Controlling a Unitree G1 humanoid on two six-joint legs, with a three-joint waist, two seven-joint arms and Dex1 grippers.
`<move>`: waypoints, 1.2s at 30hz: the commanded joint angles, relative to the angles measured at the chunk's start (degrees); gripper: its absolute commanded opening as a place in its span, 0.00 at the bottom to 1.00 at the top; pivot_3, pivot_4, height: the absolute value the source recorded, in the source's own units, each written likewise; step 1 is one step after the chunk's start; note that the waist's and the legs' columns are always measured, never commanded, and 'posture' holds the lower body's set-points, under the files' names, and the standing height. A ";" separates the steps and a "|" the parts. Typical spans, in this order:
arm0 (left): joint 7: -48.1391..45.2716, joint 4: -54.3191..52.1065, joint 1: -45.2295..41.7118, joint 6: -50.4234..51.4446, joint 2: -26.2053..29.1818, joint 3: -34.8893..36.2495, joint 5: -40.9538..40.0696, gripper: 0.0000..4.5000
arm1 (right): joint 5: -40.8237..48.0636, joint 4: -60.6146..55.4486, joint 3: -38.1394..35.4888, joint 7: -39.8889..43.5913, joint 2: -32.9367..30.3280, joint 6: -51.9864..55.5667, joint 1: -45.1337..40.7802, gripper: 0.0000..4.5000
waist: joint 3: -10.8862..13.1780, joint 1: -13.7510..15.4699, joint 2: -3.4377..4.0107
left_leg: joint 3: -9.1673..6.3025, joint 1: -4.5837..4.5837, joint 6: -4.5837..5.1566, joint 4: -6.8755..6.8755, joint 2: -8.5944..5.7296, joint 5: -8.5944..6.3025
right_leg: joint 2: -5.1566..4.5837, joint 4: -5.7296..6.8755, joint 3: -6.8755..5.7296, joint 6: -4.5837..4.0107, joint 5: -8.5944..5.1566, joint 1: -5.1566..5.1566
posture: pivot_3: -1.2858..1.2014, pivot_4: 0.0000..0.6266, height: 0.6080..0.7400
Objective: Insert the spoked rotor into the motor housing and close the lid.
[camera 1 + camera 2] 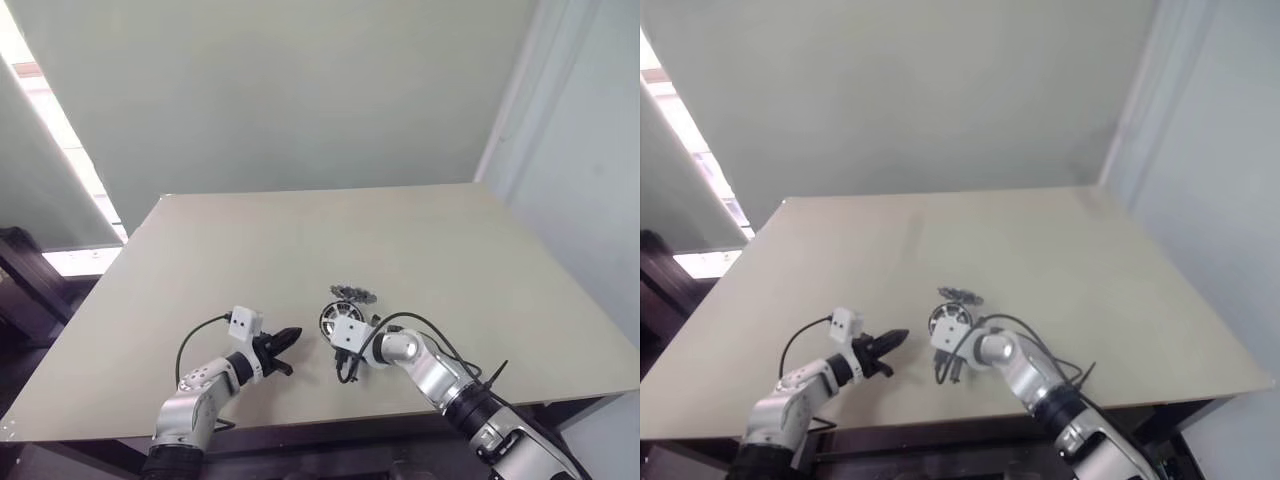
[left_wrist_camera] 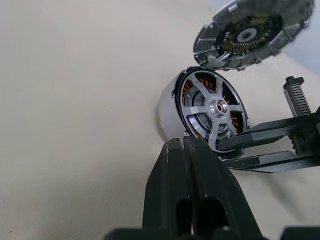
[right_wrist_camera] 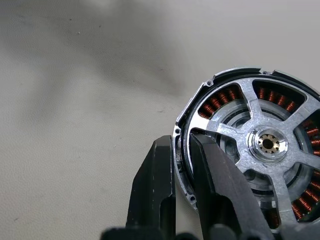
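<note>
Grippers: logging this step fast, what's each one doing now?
Left gripper: closed, holding nothing.
Right gripper: fingers pinching the rim of the motor housing, with the spoked rotor seated inside.

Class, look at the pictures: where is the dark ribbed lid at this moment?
In the left eye view the lid lies on the table near its front middle, just beyond the motor housing, which the right gripper pinches by its rim.

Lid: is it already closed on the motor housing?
No, in the left wrist view the lid lies apart behind the motor housing, whose spoked rotor face is uncovered.
</note>
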 commanded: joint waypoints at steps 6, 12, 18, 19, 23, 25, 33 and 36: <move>0.11 -1.89 -0.25 -1.15 -0.11 1.08 -0.53 0.00 | 6.72 -16.84 -7.60 2.66 4.98 26.53 1.55 0.03 | 0.00 0.20 0.01 | -0.05 -0.11 0.00 -0.01 -0.01 0.00 | 0.00 0.01 -0.01 0.00 0.00 -0.09 | 0.52 0.00 1.00; 0.23 -0.98 -0.09 -1.99 -0.59 1.51 -0.53 0.00 | 12.46 -29.92 -9.66 2.37 8.82 46.31 2.93 0.03 | 0.01 0.24 0.02 | -0.09 -0.33 -0.01 -0.07 -0.01 -0.01 | -0.02 -0.03 -0.04 0.00 0.01 -0.29 | 0.52 0.00 1.00; 0.29 -0.09 0.07 -2.82 -1.26 1.49 -0.43 0.00 | 17.65 -35.81 -10.03 -0.13 11.32 55.86 4.73 0.02 | 0.01 0.22 0.03 | -0.08 -0.35 -0.01 -0.08 0.00 -0.01 | -0.02 -0.04 -0.09 0.00 0.00 -0.32 | 0.52 0.00 1.00; 0.31 0.02 0.10 -2.93 -1.42 1.44 -0.40 0.00 | 18.55 -35.98 -10.62 -0.81 12.11 56.78 5.00 0.02 | 0.01 0.23 0.03 | -0.08 -0.35 -0.01 -0.07 0.00 -0.01 | -0.02 -0.04 -0.09 0.01 0.00 -0.32 | 0.52 0.00 1.00; 0.25 0.33 0.23 -3.19 -1.93 1.32 -0.25 0.00 | 19.26 -34.04 -11.66 -5.35 14.61 56.08 5.47 0.02 | 0.01 0.22 0.03 | -0.08 -0.35 -0.01 -0.05 0.00 -0.01 | -0.02 -0.04 -0.11 0.01 0.00 -0.30 | 0.52 0.00 1.00; 0.23 0.33 0.27 -3.19 -2.06 1.37 -0.17 0.00 | 18.12 -31.91 -11.23 -8.09 14.64 52.71 5.52 0.02 | 0.01 0.20 0.03 | -0.08 -0.36 -0.01 -0.06 0.00 -0.01 | -0.02 -0.04 -0.11 0.01 0.00 -0.32 | 0.52 0.00 1.00; 0.33 -0.75 1.05 -2.96 -1.55 1.84 -0.34 0.00 | 18.89 -28.99 -9.45 -10.79 13.60 46.00 5.76 0.54 | 0.01 0.19 0.03 | -0.07 -0.35 -0.01 -0.06 0.00 -0.01 | -0.03 -0.07 -0.10 0.01 0.00 -0.30 | 0.52 0.00 1.00; 0.32 -1.04 1.26 -2.80 -1.26 2.08 -0.38 0.00 | 19.49 -30.12 -10.06 -11.62 14.00 45.83 5.41 0.77 | 0.02 0.19 0.03 | -0.08 -0.35 -0.01 -0.08 0.00 -0.01 | -0.03 -0.07 -0.11 0.01 0.00 -0.31 | 0.52 0.00 1.00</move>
